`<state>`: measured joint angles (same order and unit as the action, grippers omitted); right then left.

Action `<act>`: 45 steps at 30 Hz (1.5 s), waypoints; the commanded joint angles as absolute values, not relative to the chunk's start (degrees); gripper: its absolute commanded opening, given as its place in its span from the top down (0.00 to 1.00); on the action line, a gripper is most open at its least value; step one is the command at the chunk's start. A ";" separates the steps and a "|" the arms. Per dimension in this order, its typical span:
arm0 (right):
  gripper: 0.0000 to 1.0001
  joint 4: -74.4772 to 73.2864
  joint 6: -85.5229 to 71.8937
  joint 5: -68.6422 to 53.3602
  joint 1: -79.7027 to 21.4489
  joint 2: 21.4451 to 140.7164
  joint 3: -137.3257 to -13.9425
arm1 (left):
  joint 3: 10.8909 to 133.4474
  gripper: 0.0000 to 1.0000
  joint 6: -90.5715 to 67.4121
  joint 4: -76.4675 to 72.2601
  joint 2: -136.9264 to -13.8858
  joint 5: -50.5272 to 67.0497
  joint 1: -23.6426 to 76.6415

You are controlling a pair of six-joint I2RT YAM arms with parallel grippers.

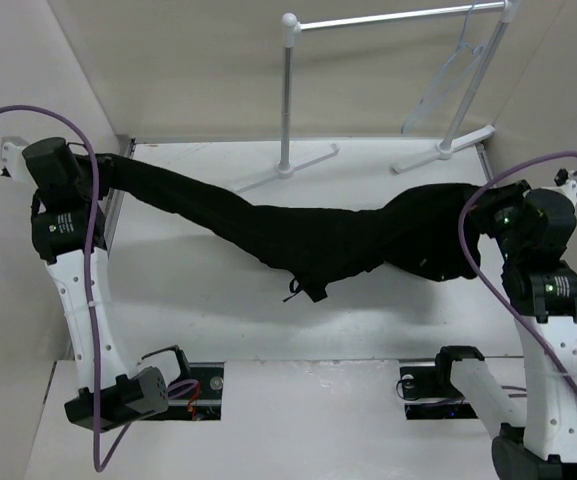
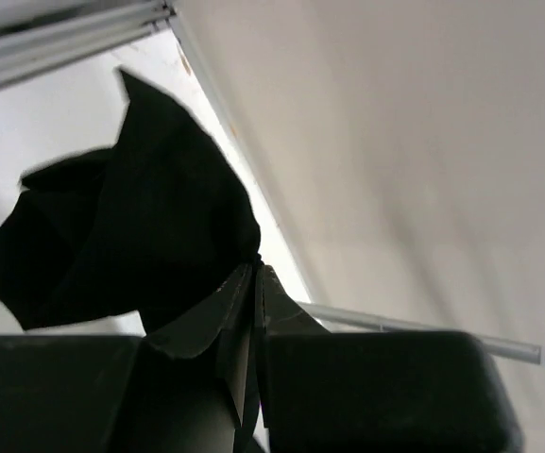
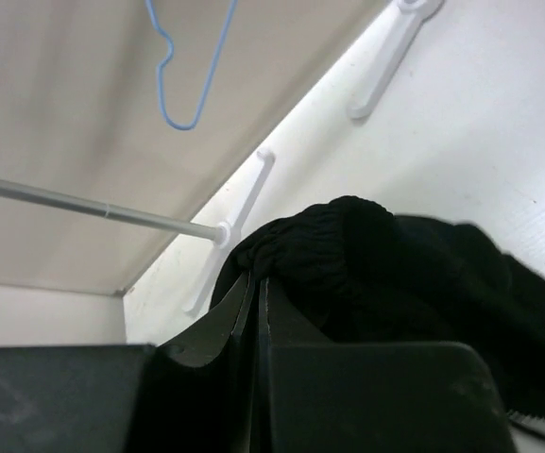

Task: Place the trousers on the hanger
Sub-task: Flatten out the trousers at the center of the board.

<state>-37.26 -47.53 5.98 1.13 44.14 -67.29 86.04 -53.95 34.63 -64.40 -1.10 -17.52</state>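
- The trousers are seen stretched out across the table, sagging in the middle, from far left to right.
- One leg end is pinched tight in the left gripper at the far left corner.
- The ribbed waistband is clamped between the closed fingers of the right gripper at the right side.
- The hanger is hung on the rack at the far right, well apart from the trousers.

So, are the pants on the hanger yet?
Not yet. The trousers are stretched between the left fingers and right fingers; the hanger hangs bare on the rack.
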 commanded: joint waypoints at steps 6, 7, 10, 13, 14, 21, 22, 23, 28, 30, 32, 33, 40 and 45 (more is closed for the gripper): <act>0.94 -32.43 -47.11 1.05 2.07 53.09 -75.41 | 82.28 0.96 -54.58 35.94 -62.76 -0.88 -19.73; 0.94 -32.78 -46.85 1.32 1.89 52.13 -74.28 | 81.48 0.96 -54.58 36.12 -61.62 -1.05 -19.73; 0.94 -34.10 -46.14 2.28 -0.65 44.86 -68.05 | 82.87 0.96 -54.41 36.91 -59.42 -2.54 -19.73; 0.94 -36.72 -44.48 4.38 -2.94 39.39 -67.49 | 89.80 0.96 -54.49 37.97 -60.20 -2.99 -19.03; 0.94 -39.09 -43.43 5.35 -4.25 38.24 -69.50 | 92.70 0.96 -54.67 38.23 -60.73 -2.99 -18.68; 0.93 -52.28 -40.87 11.33 -9.27 29.45 -79.97 | 100.55 0.95 -52.48 41.74 -58.80 -10.44 -16.05; 0.93 -53.34 -40.43 11.69 -9.27 29.01 -80.94 | 100.46 0.95 -50.90 42.36 -58.54 -12.90 -15.26; 0.93 -54.31 -39.99 11.60 -9.27 28.92 -81.47 | 99.94 0.95 -48.89 42.97 -58.45 -15.44 -14.12; 0.93 -49.68 -40.86 11.60 -9.18 30.32 -69.29 | 84.86 0.90 -44.74 45.61 -57.22 -13.90 -3.84; 0.94 -47.39 -42.35 10.47 -8.66 30.67 -64.80 | 74.33 0.87 -45.17 47.97 -55.99 -9.87 -1.02; 0.94 -44.84 -43.68 8.89 -7.69 31.63 -59.70 | 63.08 0.77 -47.71 48.43 -53.80 -5.13 -0.58; 0.94 -44.30 -44.03 8.09 -7.51 31.99 -58.29 | 58.58 0.73 -49.20 47.73 -53.18 -2.49 -0.31; 0.94 -42.89 -43.42 6.06 -6.81 32.87 -53.09 | 38.33 0.46 -54.84 35.70 -54.74 4.57 -1.89; 0.94 -42.10 -42.71 5.10 -6.46 33.75 -52.30 | 34.98 0.45 -55.81 25.34 -61.33 1.33 -2.07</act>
<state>-46.92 -43.35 6.46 -6.81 33.63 -52.34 36.10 -54.11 35.14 -58.89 2.35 -1.61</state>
